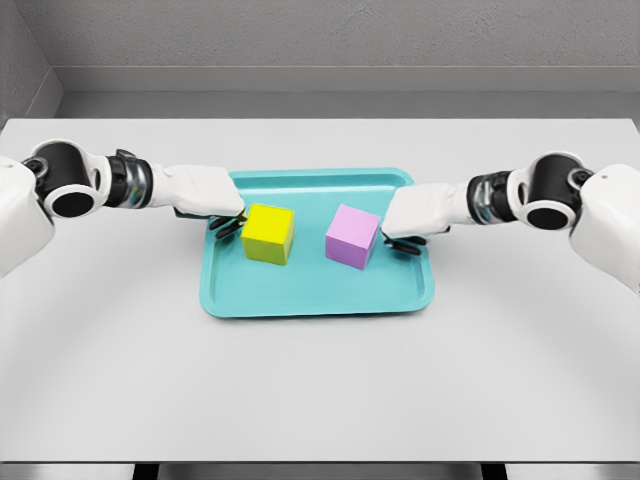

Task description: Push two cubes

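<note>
A yellow cube [268, 233] and a pink cube [352, 236] stand side by side on a teal tray [320, 293], with a gap between them. My left hand [226, 218] reaches in from the left and its dark fingertips touch or nearly touch the yellow cube's left face. From the right, my right hand [402, 237] sits at the pink cube's right face. Both hands are flat with fingers curled under, holding nothing.
The tray lies in the middle of a white table [320, 400]. A grey wall runs behind the table's far edge. Nothing else stands on the table.
</note>
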